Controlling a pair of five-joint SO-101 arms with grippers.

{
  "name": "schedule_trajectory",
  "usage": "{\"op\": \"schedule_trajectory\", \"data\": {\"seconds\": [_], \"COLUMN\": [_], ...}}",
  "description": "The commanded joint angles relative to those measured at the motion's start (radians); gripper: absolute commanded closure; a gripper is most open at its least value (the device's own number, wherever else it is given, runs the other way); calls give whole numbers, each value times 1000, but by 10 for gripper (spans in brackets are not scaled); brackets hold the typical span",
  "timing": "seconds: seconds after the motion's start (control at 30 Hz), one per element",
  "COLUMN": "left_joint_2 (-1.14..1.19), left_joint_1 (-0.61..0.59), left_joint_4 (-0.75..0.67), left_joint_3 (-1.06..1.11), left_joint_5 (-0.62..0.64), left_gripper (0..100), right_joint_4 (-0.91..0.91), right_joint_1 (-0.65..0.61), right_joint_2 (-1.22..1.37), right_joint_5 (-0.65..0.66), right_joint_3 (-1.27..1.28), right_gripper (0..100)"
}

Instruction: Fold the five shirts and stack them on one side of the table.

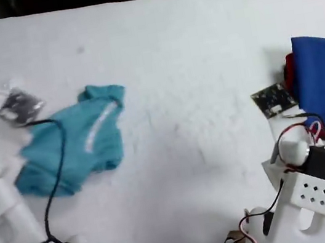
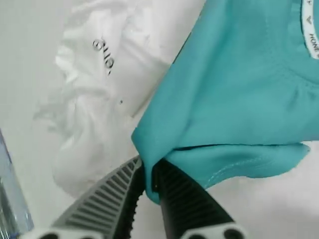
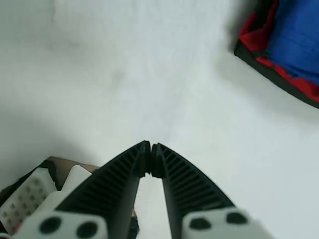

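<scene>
Left gripper (image 2: 149,179): jaws clamped on an edge of the teal shirt (image 2: 239,89). The cloth is pinched right at the fingertips, and a fold of it hangs on either side of the pinch.

From that grasp the teal shirt spreads away ahead of the gripper. In the high view its long axis runs from the held end out to the collar, which points towards the middle of the table (image 1: 190,61). A crumpled white plastic bag lies just beside the pinch and touches the teal shirt. We cannot tell whether any of it overlaps.

Right gripper (image 3: 150,162): closed on nothing, tips meeting above bare table. The stack (image 3: 289,45), blue on top of red with a dark layer under, sits ahead of it and off to one side, near but not touching.

Relation that matters: the teal shirt is in the left gripper and well apart from the right one, with open table between. We judge the fold falls to the left arm first, drawn along the shirt's long axis. Risk: dragging the white plastic bag along.
</scene>
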Motion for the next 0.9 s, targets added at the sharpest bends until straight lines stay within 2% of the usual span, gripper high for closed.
{"op": "schedule_trajectory", "data": {"seconds": [0.0, 0.1, 0.2, 0.3, 0.4, 0.5, 0.6, 0.7, 0.87], "left_joint_2": [-21, -22, -28, -28, -28, -21, -21, -18, -16], "left_joint_1": [-153, -232, -249, -234, -208, -202, -119, -27, 21], "left_joint_4": [-92, -98, -89, -40, 41, 110, 149, 118, -68], "left_joint_3": [29, 43, 37, -9, -69, -112, -61, 57, 272], "left_joint_5": [-12, -5, 41, 49, 87, 141, 135, 54, 26], "left_gripper": [941, 872, 858, 832, 828, 827, 827, 809, 762], "right_joint_4": [4, 4, 4, 4, 4, 4, 4, 4, 5], "right_joint_1": [-74, -120, -143, -160, -203, -300, -387, -418, -417], "right_joint_2": [-5, -1, -1, -1, 2, 4, 39, 85, 104], "right_joint_5": [-11, -11, -12, -12, -104, -161, -167, -167, -167], "right_joint_3": [-3, -3, -3, -14, -43, -54, -54, -54, -54], "right_gripper": [981, 981, 981, 981, 980, 980, 980, 981, 981]}}
